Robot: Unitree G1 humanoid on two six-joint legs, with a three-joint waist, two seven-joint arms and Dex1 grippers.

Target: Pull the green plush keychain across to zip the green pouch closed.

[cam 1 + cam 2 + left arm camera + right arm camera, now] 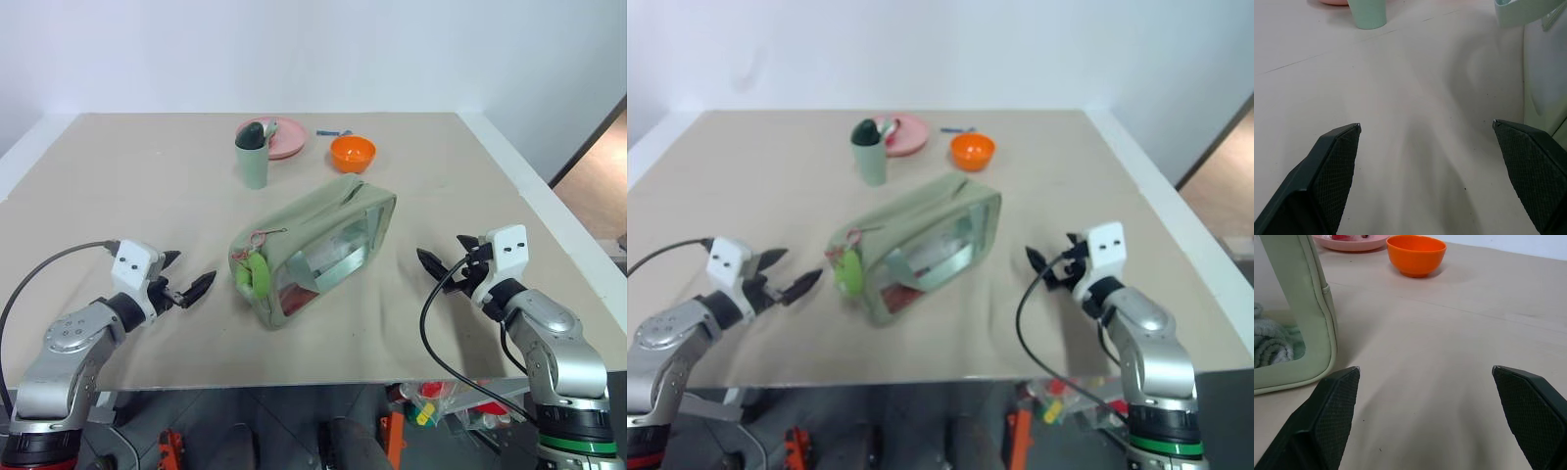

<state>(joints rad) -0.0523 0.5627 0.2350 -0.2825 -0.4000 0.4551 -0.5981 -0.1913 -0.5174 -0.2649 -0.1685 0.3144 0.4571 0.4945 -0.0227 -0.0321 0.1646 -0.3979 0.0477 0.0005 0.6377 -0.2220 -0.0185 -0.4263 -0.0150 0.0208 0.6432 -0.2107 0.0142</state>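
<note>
Left gripper (188,279): we hold it spread wide, empty; bare table (127,186) ahead.
Right gripper (443,257): wide, empty.
Green pouch (313,245): between our grippers, untouched.
Green plush keychain (255,275): pouch's near end, nearer our left gripper.

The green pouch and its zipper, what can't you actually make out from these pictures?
- Zipper on the green pouch: too small in the eye views to tell how far it is open.
- Pouch contents: blurred behind the clear panel; the right wrist view shows something grey and towel-like, cut off by the edge.
- Green plush keychain: its ring's attachment is too small to see.
- Pink plate: partly hidden by the cup.
</note>
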